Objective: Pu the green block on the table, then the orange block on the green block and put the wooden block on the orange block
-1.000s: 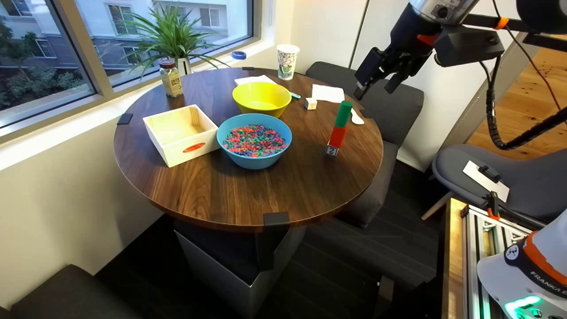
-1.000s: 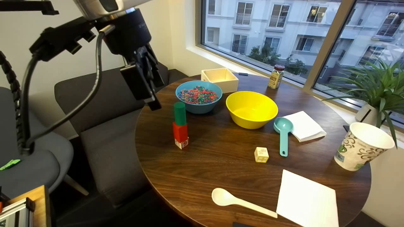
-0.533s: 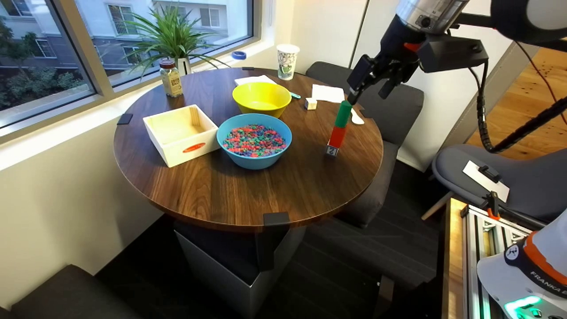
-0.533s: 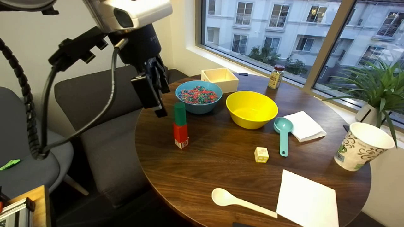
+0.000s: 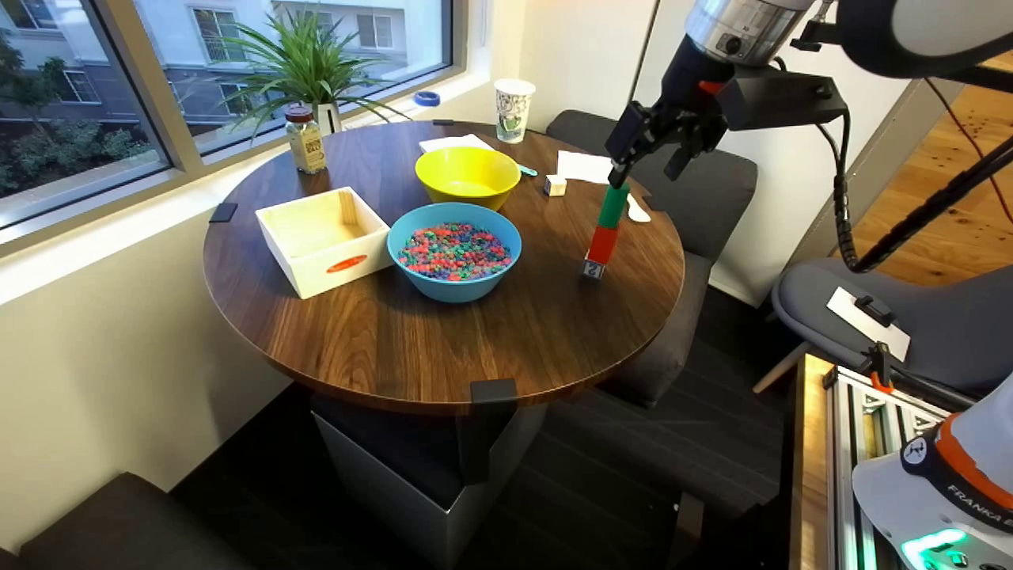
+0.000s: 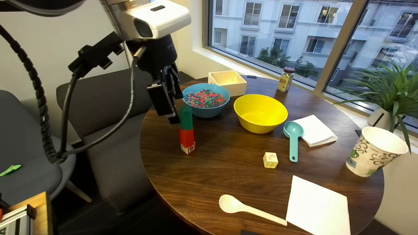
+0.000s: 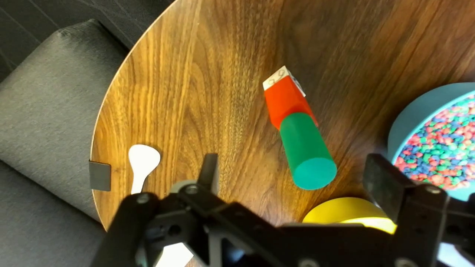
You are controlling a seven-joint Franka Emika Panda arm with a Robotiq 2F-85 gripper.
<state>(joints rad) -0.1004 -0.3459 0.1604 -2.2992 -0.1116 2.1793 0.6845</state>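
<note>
Three blocks stand stacked at three o'clock on the glossy, streaky-grained round table [image 5: 396, 356] in an exterior view: the wooden block [image 5: 593, 269] lowest, the orange block [image 5: 602, 245] on that, the green block [image 5: 612, 207] uppermost. In the wrist view the gripper [image 7: 292, 163] has its jaws well apart, the green block's end showing between them; whether they touch it I cannot tell. Round the same clock sit a blue bowl [image 5: 451, 291] at the centre, a yellow bowl [image 5: 468, 178] at twelve, a paper cup [image 5: 513, 115] at one, a lidded jar [image 5: 307, 146] near eleven, a pale box [image 5: 316, 277] at nine. Beyond, a window [image 5: 146, 83] spans ten to twelve, a grey bench [image 5: 716, 190] stands past two, a grey chair [image 5: 811, 289] past three, over dark flooring [image 5: 617, 459].
</note>
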